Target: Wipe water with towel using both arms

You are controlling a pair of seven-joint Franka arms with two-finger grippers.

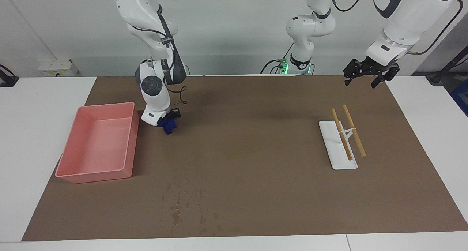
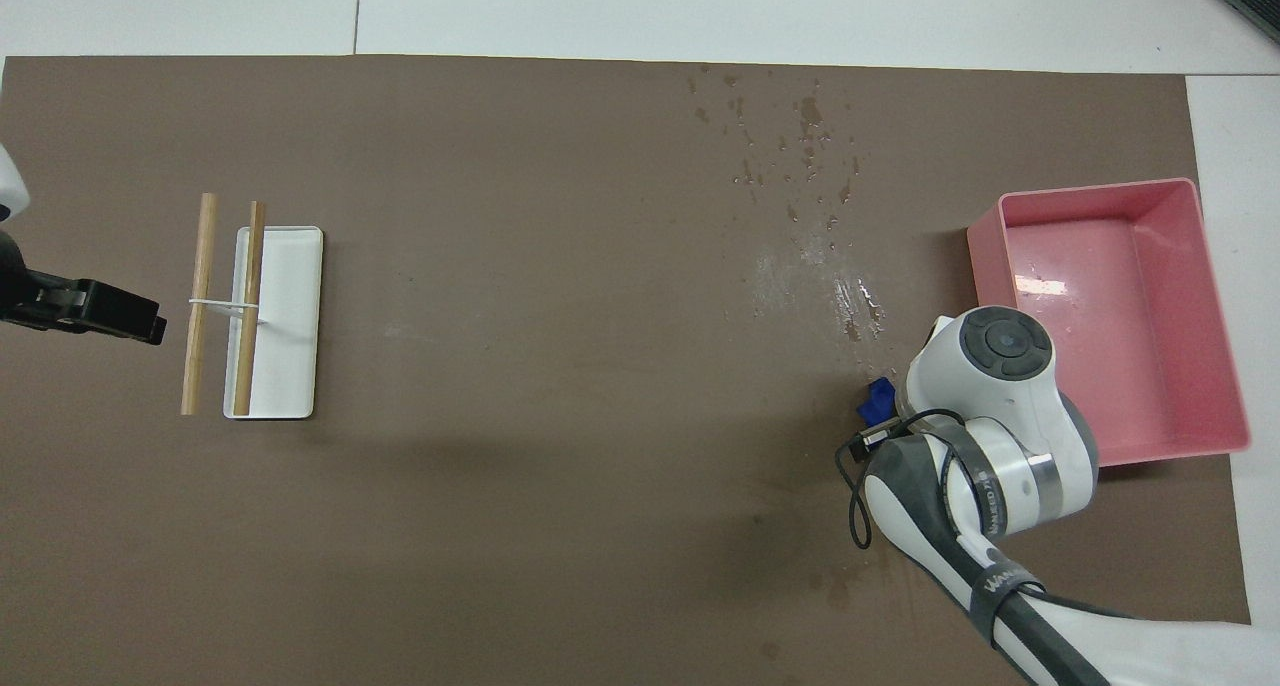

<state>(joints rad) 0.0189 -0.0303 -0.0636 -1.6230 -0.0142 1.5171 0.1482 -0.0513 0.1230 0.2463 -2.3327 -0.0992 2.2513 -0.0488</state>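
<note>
The blue towel [image 1: 169, 126] is a small wad at the mat, beside the pink tub's corner that is nearer to the robots. My right gripper [image 1: 169, 120] is shut on it from above, and its wrist hides most of the towel in the overhead view [image 2: 878, 398]. The water [image 1: 180, 204] is a scatter of dark specks farther from the robots than the towel. In the overhead view the water [image 2: 800, 136] also shows as a glossy smear reaching toward the towel. My left gripper [image 1: 365, 79] hangs open and empty in the air over the mat's edge at the left arm's end [image 2: 110, 314].
A pink plastic tub [image 1: 95, 176] stands on the brown mat at the right arm's end [image 2: 1100, 188]. A white tray [image 1: 334, 154] with two wooden sticks [image 1: 354, 131] tied across it lies toward the left arm's end [image 2: 290, 316].
</note>
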